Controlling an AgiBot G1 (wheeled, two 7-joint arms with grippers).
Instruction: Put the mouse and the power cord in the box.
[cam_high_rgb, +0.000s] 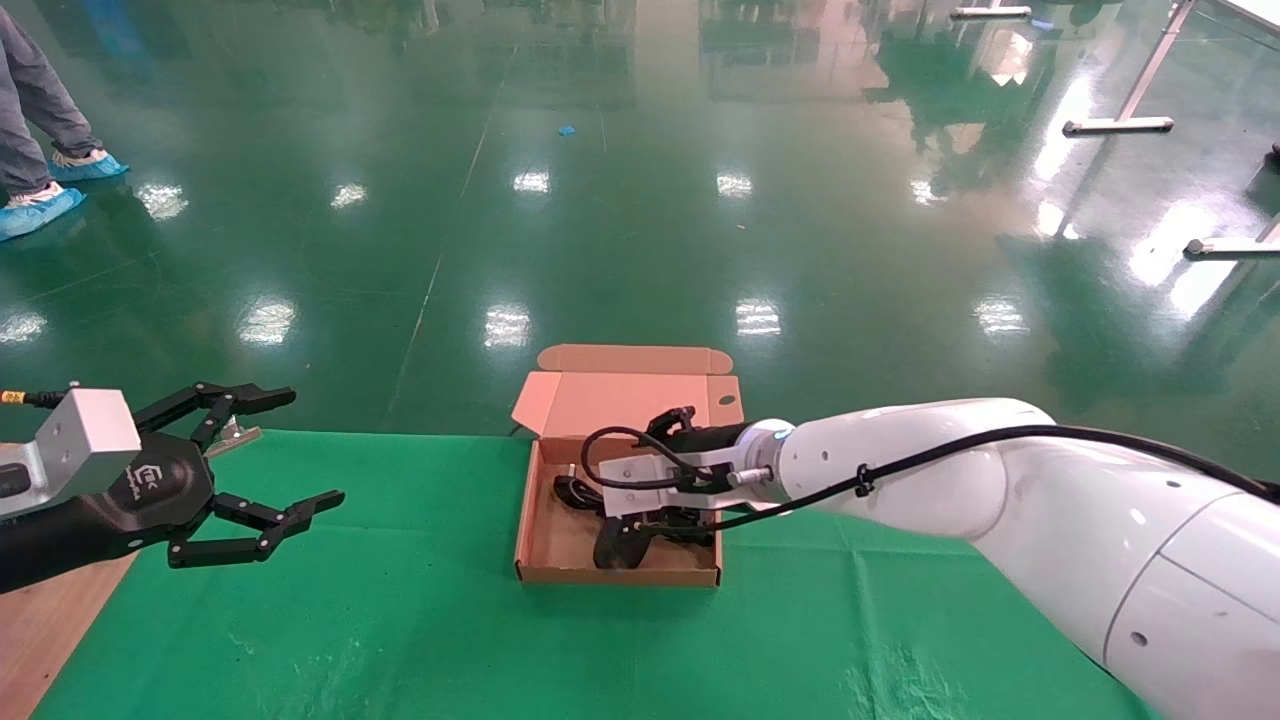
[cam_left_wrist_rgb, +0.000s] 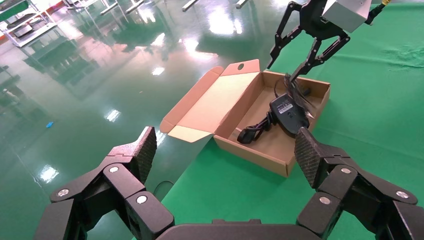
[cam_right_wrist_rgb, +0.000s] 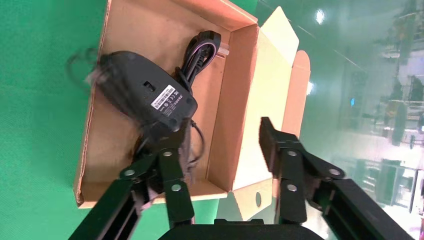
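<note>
Both wrist views show the mouse (cam_right_wrist_rgb: 145, 95) label-up in the box (cam_right_wrist_rgb: 235, 100), apparently released by the spread right end effector (cam_right_wrist_rgb: 225, 145).

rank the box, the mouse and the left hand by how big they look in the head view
1. box, lid included
2. left hand: it sits nearer the camera than the box, so its true size is unsure
3. mouse, partly hidden under the right hand

Box (cam_high_rgb: 560, 545): plain brown cardboard, matt. Mouse (cam_right_wrist_rgb: 145, 92): black plastic, dull sheen, pale paper label. Table cover (cam_high_rgb: 400, 620): green cloth, matt, slightly creased. Floor (cam_high_rgb: 640, 200): glossy green. Right arm shell (cam_high_rgb: 1000, 490): smooth white plastic.
</note>
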